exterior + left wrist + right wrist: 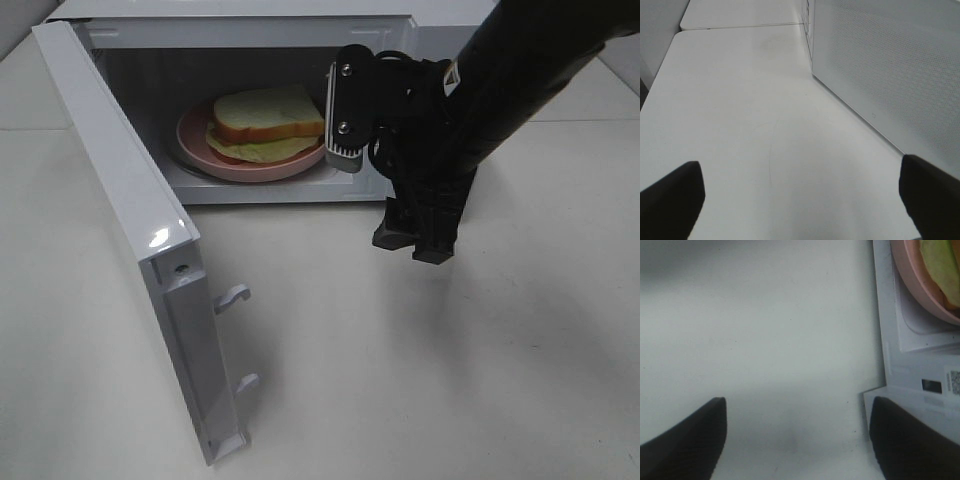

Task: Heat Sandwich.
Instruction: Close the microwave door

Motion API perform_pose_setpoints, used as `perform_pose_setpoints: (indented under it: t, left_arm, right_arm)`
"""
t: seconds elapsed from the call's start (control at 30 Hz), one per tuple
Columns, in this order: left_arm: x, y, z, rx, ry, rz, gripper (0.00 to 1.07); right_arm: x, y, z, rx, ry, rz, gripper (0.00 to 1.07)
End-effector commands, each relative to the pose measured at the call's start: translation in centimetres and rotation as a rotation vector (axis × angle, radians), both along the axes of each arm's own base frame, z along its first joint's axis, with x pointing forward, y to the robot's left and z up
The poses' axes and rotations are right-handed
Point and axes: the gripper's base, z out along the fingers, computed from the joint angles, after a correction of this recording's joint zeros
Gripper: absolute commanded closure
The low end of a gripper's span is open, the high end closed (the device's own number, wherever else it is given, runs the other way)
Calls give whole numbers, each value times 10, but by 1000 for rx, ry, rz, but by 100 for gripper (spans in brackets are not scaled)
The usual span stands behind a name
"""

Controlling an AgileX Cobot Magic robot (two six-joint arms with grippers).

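Left wrist view shows the left gripper (800,200) spread wide, empty, beside the microwave (890,75). Past the open door (130,230), the sandwich (265,115) sits on its pink plate (250,168) inside, near the worktop's far edge. Before the opening, the right gripper (415,243) hangs parted, seemingly empty.

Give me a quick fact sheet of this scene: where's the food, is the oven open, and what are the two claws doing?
Sandwich: on the pink plate, inside the microwave
Door: swung wide open
Right claw: open, empty, pointing down at the table in front of the microwave
Left claw: open, empty, above the table
Not yet done: shutting the door
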Motion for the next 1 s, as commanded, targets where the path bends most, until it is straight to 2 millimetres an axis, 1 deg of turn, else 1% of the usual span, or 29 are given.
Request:
perform_pose_setpoints:
  t: [0.03, 0.07, 0.2, 0.23, 0.3, 0.37, 0.4, 0.47, 0.5, 0.57, 0.63, 0.67, 0.7, 0.8, 0.83, 0.9, 0.97, 1.0]
  left_arm:
    - [-4, 0, 0, 1, -33, -2, 5]
    - [-4, 0, 0, 1, -33, -2, 5]
    - [-4, 0, 0, 1, -33, -2, 5]
    - [-4, 0, 0, 1, -33, -2, 5]
    - [-4, 0, 0, 1, -33, -2, 5]
    - [-4, 0, 0, 1, -33, -2, 5]
    - [-4, 0, 0, 1, -33, -2, 5]
    - [-4, 0, 0, 1, -33, -2, 5]
    - [-4, 0, 0, 1, -33, -2, 5]
    - [-4, 0, 0, 1, -33, -2, 5]
    - [-4, 0, 0, 1, -33, -2, 5]
    - [-4, 0, 0, 1, -33, -2, 5]
    - [-4, 0, 0, 1, -33, -2, 5]
    - [-4, 0, 0, 1, -33, -2, 5]
    - [-4, 0, 0, 1, -33, -2, 5]
    - [-4, 0, 0, 1, -33, -2, 5]
    - [-4, 0, 0, 1, -33, -2, 5]
    - [-4, 0, 0, 1, -33, -2, 5]
  right_arm:
    - [-12, -7, 6, 44, 13, -80, 31]
    - [-12, -7, 6, 44, 13, -80, 31]
    - [-31, -19, 13, 103, 55, -218, 31]
    - [-31, -19, 13, 103, 55, -218, 31]
    - [-42, -27, 16, 129, 83, -292, 31]
    - [-45, -29, 17, 132, 93, -310, 31]
    - [-54, -35, 20, 139, 114, -349, 31]
    - [-61, -40, 21, 142, 136, -387, 31]
    - [-61, -40, 21, 142, 136, -387, 31]
    - [-73, -48, 24, 150, 168, -448, 31]
    - [-80, -53, 26, 158, 181, -482, 31]
    - [-80, -53, 26, 158, 181, -482, 31]
    - [-87, -57, 28, 166, 193, -514, 31]
    - [-97, -64, 32, 176, 203, -547, 31]
    - [-97, -64, 32, 176, 203, -547, 31]
    - [-107, -72, 35, 172, 204, -573, 31]
    - [-110, -75, 36, 170, 202, -582, 31]
    - [-118, -81, 39, 170, 197, -597, 31]
